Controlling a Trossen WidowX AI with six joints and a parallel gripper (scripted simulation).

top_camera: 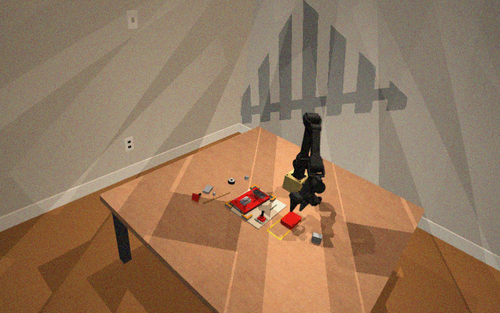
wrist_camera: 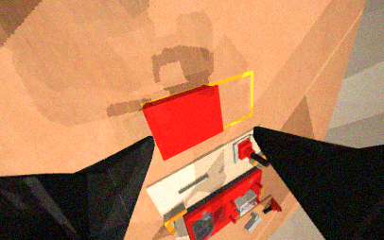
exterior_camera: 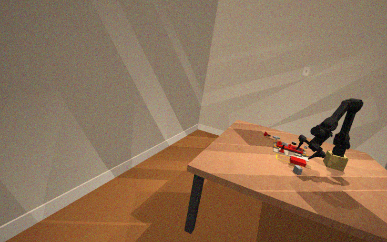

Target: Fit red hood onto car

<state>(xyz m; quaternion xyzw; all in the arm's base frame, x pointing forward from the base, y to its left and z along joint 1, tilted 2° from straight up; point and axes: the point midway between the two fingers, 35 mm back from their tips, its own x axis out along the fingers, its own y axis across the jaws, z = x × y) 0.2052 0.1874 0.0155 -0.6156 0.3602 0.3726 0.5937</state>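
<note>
hovering above the hood (wrist_camera: 183, 118), the tool (wrist_camera: 203, 156) is spread wide and grasps nothing; the hood lies flat on the table (top_camera: 206, 258), just beside the chassis (top_camera: 250, 199)
</note>
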